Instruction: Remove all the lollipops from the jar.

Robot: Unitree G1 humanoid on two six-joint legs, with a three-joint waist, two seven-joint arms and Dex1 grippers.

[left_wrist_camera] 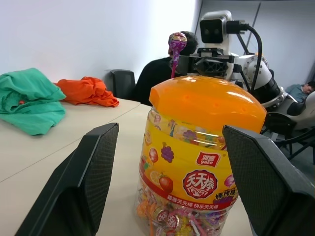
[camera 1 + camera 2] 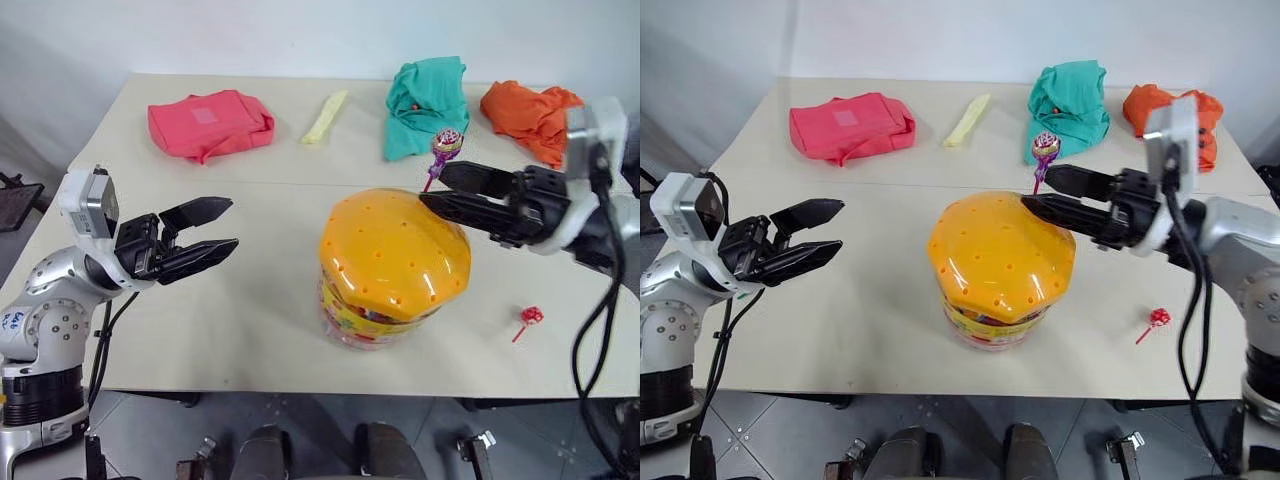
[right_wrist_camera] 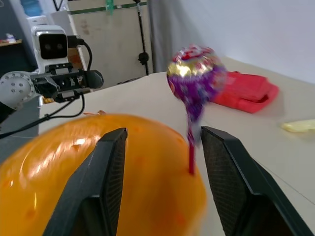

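Purple lollipop [image 2: 446,144] upright in jar [image 2: 392,265] lid, between parted right end effector [image 2: 432,187] fingers; left end effector [image 2: 222,225] wide.

You see two silver-grey metal arms with rounded joint housings ringed by small screws. Each wrist carries a pale boxy camera block above a black gripper mount. The left gripper [image 2: 205,232] and right gripper [image 2: 440,187] each have two long black fingers with textured inner pads. Black cables loop beside both forearms. The left arm's housing bears blue handwriting.
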